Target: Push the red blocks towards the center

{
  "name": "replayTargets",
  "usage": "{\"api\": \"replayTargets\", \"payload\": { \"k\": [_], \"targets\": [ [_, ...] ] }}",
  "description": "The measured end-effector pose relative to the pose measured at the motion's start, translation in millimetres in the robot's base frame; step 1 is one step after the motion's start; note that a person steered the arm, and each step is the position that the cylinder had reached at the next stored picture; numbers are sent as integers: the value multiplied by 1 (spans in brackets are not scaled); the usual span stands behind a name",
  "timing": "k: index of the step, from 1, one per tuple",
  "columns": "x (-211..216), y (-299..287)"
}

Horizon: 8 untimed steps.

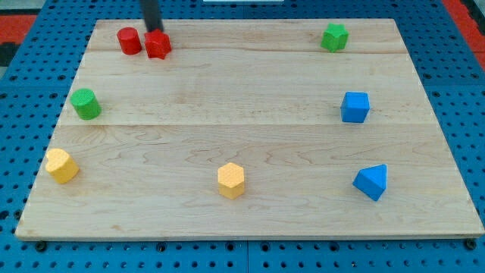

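Note:
Two red blocks sit near the board's top left: a red cylinder (129, 40) and, just to the right of it, a red star-like block (158, 45). My tip (154, 30) comes down from the view's top edge and rests right behind the star-like block, at its upper edge. Whether it touches the block I cannot tell.
On the wooden board (250, 83): a green cylinder (86, 104) at the left, a yellow block (61, 165) at the lower left, a yellow hexagonal block (231, 180) at bottom centre, a green block (334, 36) at top right, a blue cube (355, 107) and a blue triangular block (371, 182) at the right.

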<state>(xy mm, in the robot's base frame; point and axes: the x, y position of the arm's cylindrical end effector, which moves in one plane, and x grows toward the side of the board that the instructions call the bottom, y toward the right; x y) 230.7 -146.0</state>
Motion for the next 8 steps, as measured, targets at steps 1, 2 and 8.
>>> {"api": "replayTargets", "payload": {
  "k": [1, 2, 8],
  "targets": [
    [11, -8],
    [25, 2],
    [65, 29]
  ]
}}
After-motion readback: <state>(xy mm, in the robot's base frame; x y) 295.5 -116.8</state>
